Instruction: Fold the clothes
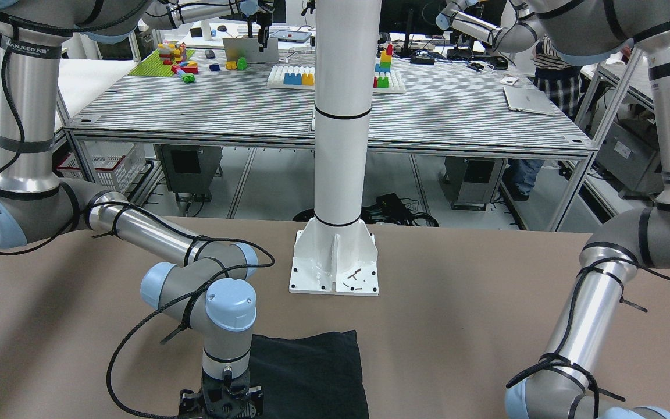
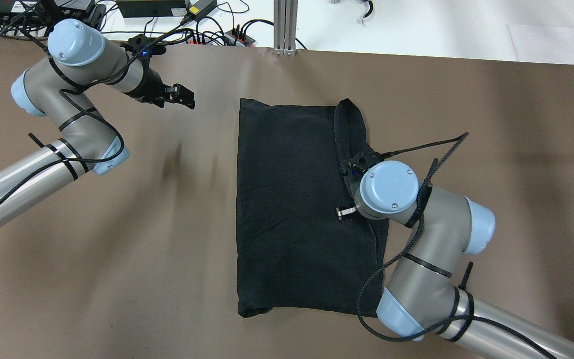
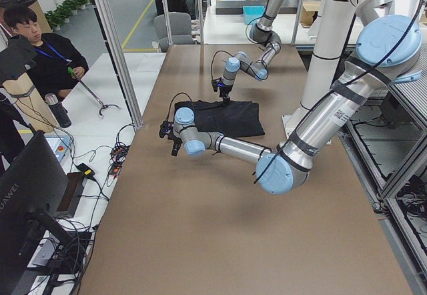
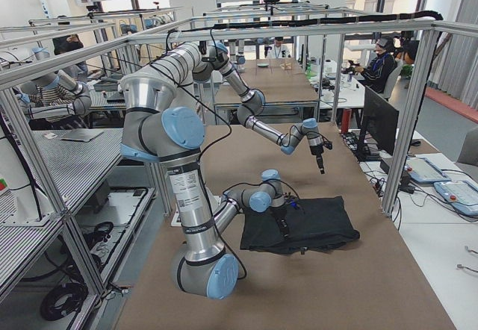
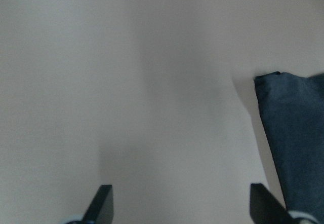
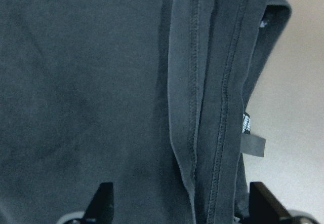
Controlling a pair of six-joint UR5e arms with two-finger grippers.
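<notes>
Nearest: right gripper (image 6: 183, 206), fingers spread wide, nothing pinched, low over the doubled hems (image 6: 202, 82) on the right edge of the clothes (image 2: 287, 199). Cannot tell if touching. Mid-table: clothes flat on the brown table (image 2: 117, 259), a dark rectangle, far-right corner humped up. Farthest, far-left: left gripper (image 5: 179, 206), wide open too, empty, over bare table near the clothes' far-left corner. Reads as between folds, grasp not yet made. Next, likely: lower, pinch the right hems, carry across. Needs both layers caught.

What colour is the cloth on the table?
The cloth is plain black; overhead view shows it best.
</notes>
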